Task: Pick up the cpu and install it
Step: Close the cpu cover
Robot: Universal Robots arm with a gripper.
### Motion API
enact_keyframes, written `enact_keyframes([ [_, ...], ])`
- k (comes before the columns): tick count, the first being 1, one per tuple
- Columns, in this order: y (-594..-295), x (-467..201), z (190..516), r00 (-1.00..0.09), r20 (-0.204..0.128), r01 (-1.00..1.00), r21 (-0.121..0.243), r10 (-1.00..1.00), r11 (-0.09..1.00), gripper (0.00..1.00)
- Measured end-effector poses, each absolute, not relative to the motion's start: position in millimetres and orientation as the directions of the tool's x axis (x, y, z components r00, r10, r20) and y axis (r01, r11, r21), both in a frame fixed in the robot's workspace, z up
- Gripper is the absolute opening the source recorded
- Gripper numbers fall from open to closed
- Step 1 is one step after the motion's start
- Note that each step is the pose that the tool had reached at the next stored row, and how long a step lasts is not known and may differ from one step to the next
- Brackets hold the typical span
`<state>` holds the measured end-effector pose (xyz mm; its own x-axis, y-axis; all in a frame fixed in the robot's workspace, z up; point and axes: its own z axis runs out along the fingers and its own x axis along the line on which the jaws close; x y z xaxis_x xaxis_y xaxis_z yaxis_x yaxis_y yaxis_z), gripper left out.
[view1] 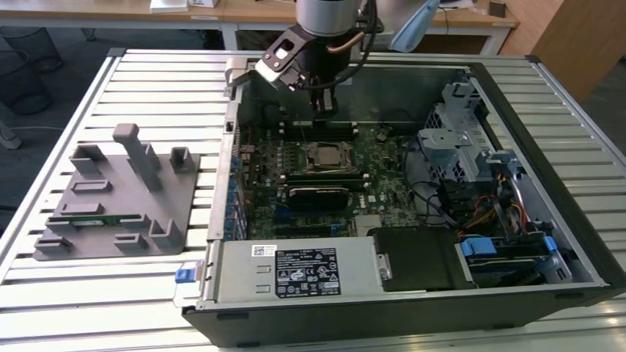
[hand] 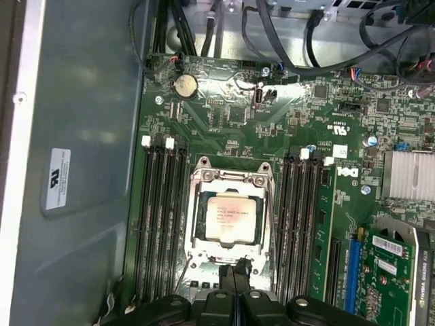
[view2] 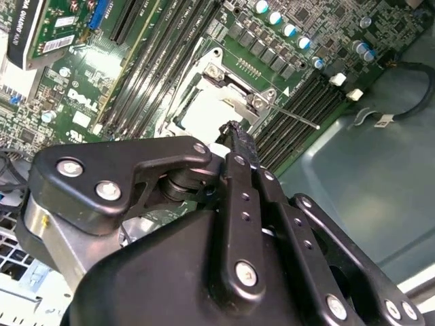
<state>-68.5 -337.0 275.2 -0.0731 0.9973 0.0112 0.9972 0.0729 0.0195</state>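
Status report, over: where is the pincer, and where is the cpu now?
Pincer shut, holding nothing, above the motherboard beside the socket. Cpu lying in the socket, retention frame around it. Nothing lies on the cpu.

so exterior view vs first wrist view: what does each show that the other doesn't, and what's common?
Exterior view alone: the grey tray on the slatted table at that view's left, a green memory stick lying in it, and the open computer case as a whole. First wrist view alone: the coin battery. Both: the cpu seated in its socket, and the gripper just beside the socket.
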Motion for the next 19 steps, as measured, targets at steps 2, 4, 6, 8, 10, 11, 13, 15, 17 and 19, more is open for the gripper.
enact_keyframes([
  [2,-337.1,-68.5,274.5,-0.073,0.011,0.997,0.019,0.997,0.073,0.11],
  [4,-337.1,-68.5,274.4,-0.073,0.011,0.997,0.019,0.997,0.073,0.11],
  [6,-337.1,-68.5,274.4,-0.073,0.011,0.997,0.019,0.997,0.073,0.11],
  [8,-337.0,-68.5,274.0,-0.073,0.011,0.997,0.02,0.997,0.073,0.11],
  [10,-337.1,-68.5,273.6,-0.073,0.011,0.997,0.02,0.997,0.073,0.11],
  [11,-337.1,-68.5,273.4,-0.073,0.011,0.997,0.019,0.997,0.073,0.11],
  [13,-337.2,-68.5,273.0,-0.073,0.011,0.997,0.019,0.997,0.073,0.11],
  [15,-337.5,-68.5,272.5,-0.073,0.011,0.997,0.019,0.997,0.073,0.11],
  [17,-338.4,-68.5,271.7,-0.073,0.011,0.997,0.02,0.997,0.073,0.11],
  [19,-339.3,-68.5,270.7,-0.073,0.011,0.997,0.02,0.997,0.073,0.11],
])
